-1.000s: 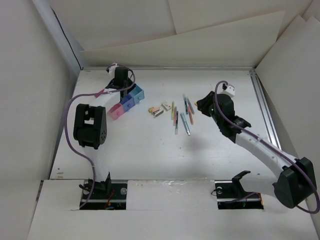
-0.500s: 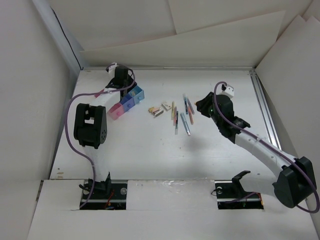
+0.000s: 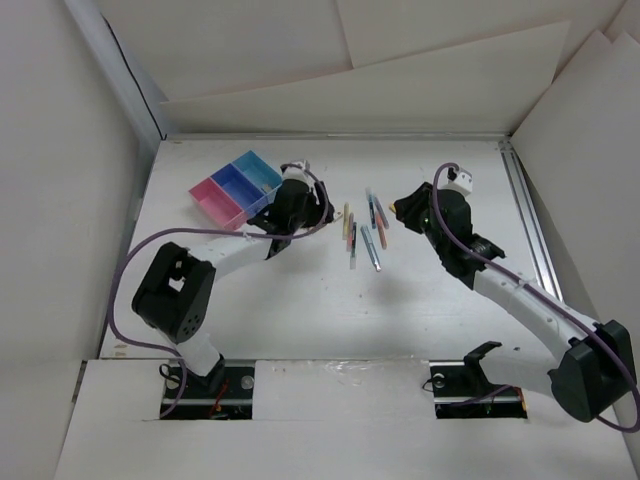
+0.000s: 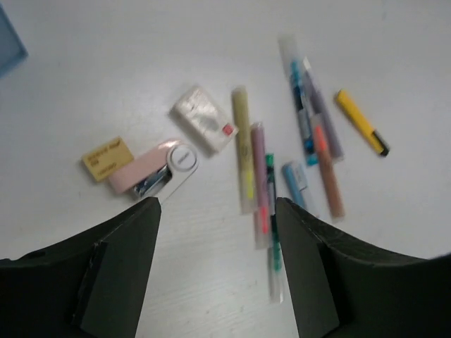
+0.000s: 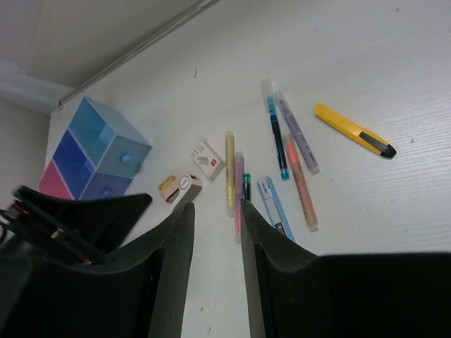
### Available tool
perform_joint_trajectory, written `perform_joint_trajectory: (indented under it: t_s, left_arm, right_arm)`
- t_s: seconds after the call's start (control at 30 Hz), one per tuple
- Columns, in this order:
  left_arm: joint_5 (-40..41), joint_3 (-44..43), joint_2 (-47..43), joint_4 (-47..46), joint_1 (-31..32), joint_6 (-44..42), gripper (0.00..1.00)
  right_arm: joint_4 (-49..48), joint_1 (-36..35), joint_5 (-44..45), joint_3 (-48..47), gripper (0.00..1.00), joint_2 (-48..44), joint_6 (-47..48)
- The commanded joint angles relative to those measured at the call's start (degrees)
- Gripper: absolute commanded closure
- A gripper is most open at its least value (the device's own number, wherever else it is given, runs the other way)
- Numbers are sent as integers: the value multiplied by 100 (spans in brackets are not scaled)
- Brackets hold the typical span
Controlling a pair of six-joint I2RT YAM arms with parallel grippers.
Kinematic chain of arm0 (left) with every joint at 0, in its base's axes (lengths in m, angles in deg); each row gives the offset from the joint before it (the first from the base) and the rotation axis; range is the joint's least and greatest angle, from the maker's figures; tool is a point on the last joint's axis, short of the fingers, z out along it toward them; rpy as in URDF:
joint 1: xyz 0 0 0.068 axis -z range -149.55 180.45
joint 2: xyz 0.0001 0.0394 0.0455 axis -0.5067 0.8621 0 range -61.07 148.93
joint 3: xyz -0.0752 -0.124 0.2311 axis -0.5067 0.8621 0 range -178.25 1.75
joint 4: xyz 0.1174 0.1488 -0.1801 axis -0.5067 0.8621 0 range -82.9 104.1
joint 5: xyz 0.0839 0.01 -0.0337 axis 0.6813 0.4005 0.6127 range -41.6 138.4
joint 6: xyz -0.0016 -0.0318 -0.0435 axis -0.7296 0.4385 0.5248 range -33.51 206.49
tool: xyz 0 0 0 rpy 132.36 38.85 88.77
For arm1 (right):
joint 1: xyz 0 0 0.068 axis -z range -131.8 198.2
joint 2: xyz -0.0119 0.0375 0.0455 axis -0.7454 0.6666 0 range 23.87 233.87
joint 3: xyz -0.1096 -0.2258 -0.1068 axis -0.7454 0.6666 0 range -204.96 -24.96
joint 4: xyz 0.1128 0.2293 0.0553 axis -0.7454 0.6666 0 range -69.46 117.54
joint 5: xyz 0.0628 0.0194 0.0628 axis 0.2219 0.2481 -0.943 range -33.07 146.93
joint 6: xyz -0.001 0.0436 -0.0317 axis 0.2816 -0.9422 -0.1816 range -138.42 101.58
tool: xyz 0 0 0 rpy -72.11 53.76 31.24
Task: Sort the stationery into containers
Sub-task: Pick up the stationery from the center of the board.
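- Progress: one small item sorted. Pens [image 3: 360, 232], stubs [image 4: 204, 121] and cutter [image 4: 361, 121] all lie on table; bins [image 3: 235, 187], well left of pens, look empty from above except for small item in light-blue one.
- L gripper [image 4: 217, 205]: jaws wide apart, holding nothing, over stubs just left of pens.
- R gripper [image 5: 216, 206]: narrow gap, holding nothing, just right of pens.
- Vs 0.5 s ago: L arm has swung from bins to stubs; bins now uncovered and appear shifted away from pens. R arm approx unchanged.
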Motion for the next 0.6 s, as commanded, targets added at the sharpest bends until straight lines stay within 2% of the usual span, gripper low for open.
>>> perform_joint_trajectory:
  t_s: [0.0, 0.1, 0.27, 0.57]
  left_arm:
    - [74, 472, 84, -29, -67, -575, 37]
    - [-110, 605, 137, -161, -67, -796, 31]
    - [-120, 667, 215, -214, -67, -875, 31]
    - [153, -300, 1077, 252, -67, -1244, 31]
  right_arm:
    - [-317, -58, 92, 42, 62, -69, 21]
    - [-317, -58, 92, -11, 57, -69, 21]
    - [-317, -58, 92, -11, 51, -17, 21]
    - [-317, -111, -22, -64, 49, 98, 73]
